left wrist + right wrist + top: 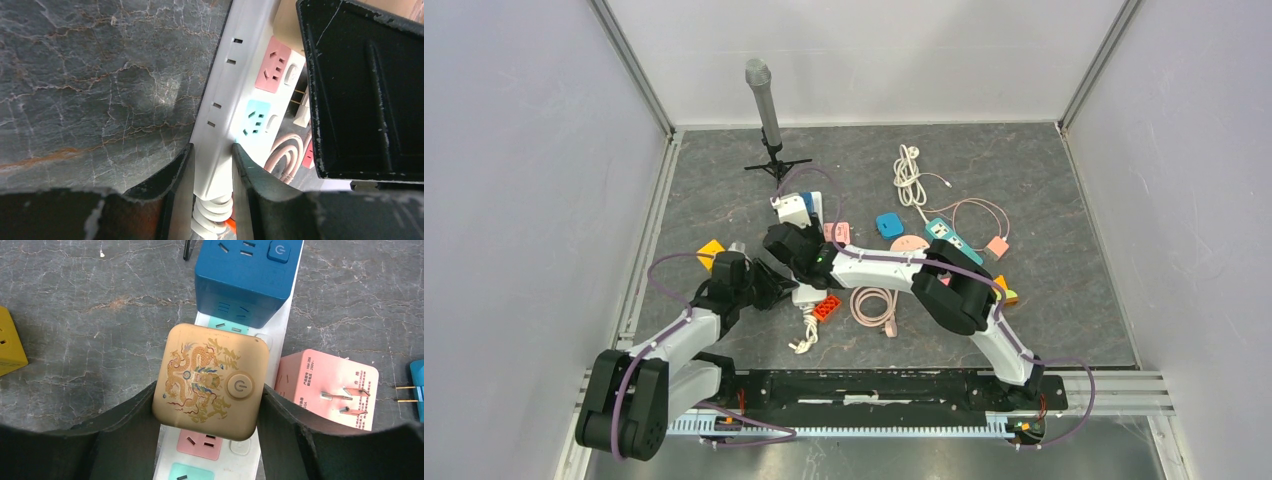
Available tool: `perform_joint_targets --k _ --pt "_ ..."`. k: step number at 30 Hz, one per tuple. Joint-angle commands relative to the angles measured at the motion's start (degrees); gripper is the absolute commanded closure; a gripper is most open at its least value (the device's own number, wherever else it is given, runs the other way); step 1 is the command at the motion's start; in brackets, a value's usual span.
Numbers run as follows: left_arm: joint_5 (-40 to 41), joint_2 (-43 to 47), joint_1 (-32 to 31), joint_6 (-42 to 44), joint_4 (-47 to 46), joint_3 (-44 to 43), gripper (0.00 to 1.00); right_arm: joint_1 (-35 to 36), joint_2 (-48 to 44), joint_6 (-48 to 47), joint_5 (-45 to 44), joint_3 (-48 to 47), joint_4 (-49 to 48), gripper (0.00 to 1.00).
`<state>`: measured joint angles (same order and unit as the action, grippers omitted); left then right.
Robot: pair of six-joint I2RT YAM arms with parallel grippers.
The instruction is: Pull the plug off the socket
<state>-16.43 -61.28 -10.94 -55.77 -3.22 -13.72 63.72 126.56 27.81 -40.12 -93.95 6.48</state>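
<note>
Black fingers of my right gripper [210, 392] are closed against two opposite flat sides of the gold plug [200, 360]. The plug is a rounded cube seated in the white power strip [247, 465], left of the table's middle in the overhead view. My left gripper [212, 150] is clamped across the strip's narrow cord end, just above the coiled white cord, with the dark marbled table [75, 75] beneath.

I judge the plug to be a light, rigid plastic shell. It does not look fragile, but its smooth glossy walls could slide through the fingers. Probably only pin friction holds it in. The flat sides are the right place to grip, and the pull should go straight off the strip's face without rocking. The strip looks light too and would likely lift along with the plug if the left let go.

A dragon design covers the plug's top, with characters I cannot read, beside a round button [240, 386] bearing a power symbol. The blue cube [245, 275] plugged in just beyond has the same symbol on its button. The loose pink adapter [325, 390] beside the strip carries small grey print. "250V~" seems legible; the rest is too fine.
</note>
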Motion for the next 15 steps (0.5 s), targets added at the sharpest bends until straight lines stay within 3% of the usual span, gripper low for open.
perform_joint_targets --k 1,9,15 --pt "5.9 -1.3 0.2 -0.3 7.8 2.0 0.63 0.1 -3.1 -1.6 -1.4 -2.1 -2.8 1.0" --pt "3.5 -0.7 0.2 -0.4 7.3 1.4 0.63 -1.6 -8.1 1.8 9.9 4.2 -10.1 1.0" --pt "3.3 -0.3 0.2 -0.5 7.5 1.4 0.63 -2.0 -10.8 2.0 11.7 5.6 -11.5 1.0"
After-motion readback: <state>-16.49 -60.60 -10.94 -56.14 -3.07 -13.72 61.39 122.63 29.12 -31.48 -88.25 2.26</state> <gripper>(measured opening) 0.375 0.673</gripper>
